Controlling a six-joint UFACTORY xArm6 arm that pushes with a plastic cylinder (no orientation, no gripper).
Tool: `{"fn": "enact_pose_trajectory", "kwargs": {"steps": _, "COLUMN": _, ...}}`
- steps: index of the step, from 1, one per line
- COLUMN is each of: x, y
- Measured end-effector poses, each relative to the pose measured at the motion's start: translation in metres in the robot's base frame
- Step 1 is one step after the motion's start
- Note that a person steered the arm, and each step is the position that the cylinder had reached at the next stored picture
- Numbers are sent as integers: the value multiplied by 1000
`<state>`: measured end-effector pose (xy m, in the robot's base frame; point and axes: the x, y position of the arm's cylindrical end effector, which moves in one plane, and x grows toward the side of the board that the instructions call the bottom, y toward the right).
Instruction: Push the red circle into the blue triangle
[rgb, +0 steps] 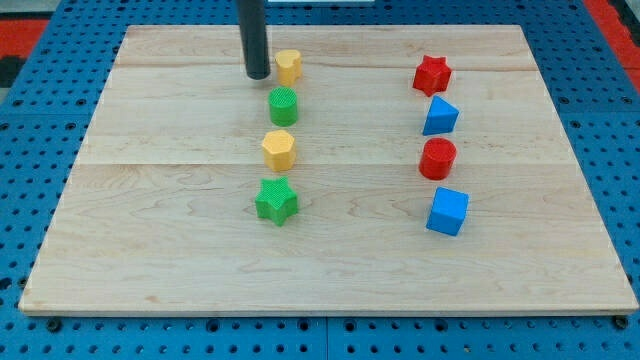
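The red circle (437, 158) lies on the wooden board's right half. The blue triangle (440, 116) sits just above it toward the view's top, with a small gap between them. My tip (257, 75) rests on the board near the view's top, left of centre, right beside the upper yellow block (289, 66). The tip is far to the left of the red circle and the blue triangle.
A red star (432, 74) sits above the blue triangle. A blue cube (447, 211) sits below the red circle. A left column holds a green circle (284, 105), a yellow hexagon (279, 149) and a green star (277, 201). The board (150, 250) lies on a blue pegboard.
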<state>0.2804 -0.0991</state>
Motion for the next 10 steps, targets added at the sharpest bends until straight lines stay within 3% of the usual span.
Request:
{"fn": "enact_pose_trajectory", "kwargs": {"steps": 1, "x": -64, "y": -10}}
{"fn": "enact_pose_trajectory", "kwargs": {"steps": 2, "x": -88, "y": 72}}
{"fn": "enact_pose_trajectory", "kwargs": {"steps": 3, "x": -70, "y": 145}}
{"fn": "enact_pose_trajectory", "kwargs": {"steps": 7, "x": 191, "y": 164}}
{"fn": "enact_pose_trajectory", "kwargs": {"steps": 9, "x": 193, "y": 245}}
{"fn": "enact_pose_trajectory", "kwargs": {"steps": 10, "x": 170, "y": 233}}
